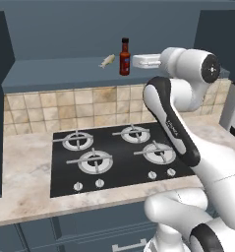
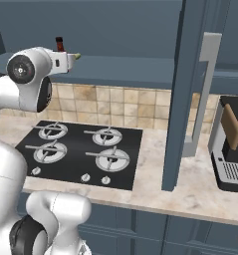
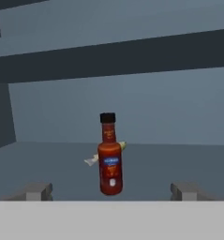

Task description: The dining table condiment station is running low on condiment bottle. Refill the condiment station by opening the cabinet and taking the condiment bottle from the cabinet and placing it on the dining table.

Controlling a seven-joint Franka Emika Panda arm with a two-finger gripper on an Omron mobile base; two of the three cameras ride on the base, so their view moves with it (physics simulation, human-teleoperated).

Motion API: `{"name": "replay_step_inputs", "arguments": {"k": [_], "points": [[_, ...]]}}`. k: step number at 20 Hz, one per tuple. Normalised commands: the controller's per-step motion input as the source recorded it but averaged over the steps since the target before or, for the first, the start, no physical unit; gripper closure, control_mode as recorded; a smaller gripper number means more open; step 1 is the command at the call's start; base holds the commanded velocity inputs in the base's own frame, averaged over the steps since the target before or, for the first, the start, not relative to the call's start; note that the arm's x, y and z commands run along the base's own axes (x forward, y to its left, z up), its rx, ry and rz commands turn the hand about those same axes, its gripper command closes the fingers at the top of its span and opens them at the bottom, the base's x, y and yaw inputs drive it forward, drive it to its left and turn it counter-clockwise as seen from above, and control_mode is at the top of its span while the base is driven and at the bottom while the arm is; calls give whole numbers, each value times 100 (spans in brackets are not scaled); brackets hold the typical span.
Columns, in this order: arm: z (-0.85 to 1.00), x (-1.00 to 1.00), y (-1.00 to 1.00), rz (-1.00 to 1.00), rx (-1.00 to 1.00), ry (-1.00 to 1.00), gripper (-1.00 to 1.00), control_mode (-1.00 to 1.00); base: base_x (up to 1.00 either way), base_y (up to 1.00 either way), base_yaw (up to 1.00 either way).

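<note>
Cabinet (image 1: pixel 55 29) stands open in front of me; its right door (image 2: pixel 187 94) is swung out edge-on in the right base view, with the long silver bar handle (image 2: pixel 204 89) facing the camera.

Condiment bottle (image 3: pixel 109 157) stands upright on the cabinet's lower shelf (image 1: pixel 60 71), black cap on top, red label toward the hand camera. In the left base view the same bottle (image 1: pixel 124 57) sits near the middle of the shelf. A small pale object (image 1: pixel 107 61) lies on the shelf just behind and left of it; I cannot tell what it is.

Claw (image 3: pixel 112 191): spread wide, holding nothing. Both fingertips (image 3: pixel 36 191) show low in the hand view, one to either side of the bottle and apart from it. The bottle sits centred between them but farther back on the shelf, no contact.

The arm reaches up to shelf height, with the hand (image 1: pixel 147 61) just right of the bottle in the left base view.

Below the cabinet: black gas hob (image 1: pixel 116 157) set in the stone desk (image 1: pixel 20 182), tiled backsplash (image 1: pixel 65 106) behind it.
</note>
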Motion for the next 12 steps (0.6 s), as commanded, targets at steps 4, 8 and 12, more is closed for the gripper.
{"name": "replay_step_inputs", "arguments": {"k": [4, 8, 12], "points": [[-16, 38, 0, 0, -1, 0, -100, -100, 0, 0, 0], [-9, 34, 7, 0, -2, -1, -100, -100, 0, 0, 0], [0, 36, 16, 0, -4, -5, -100, -100, 0, 0, 0]]}}
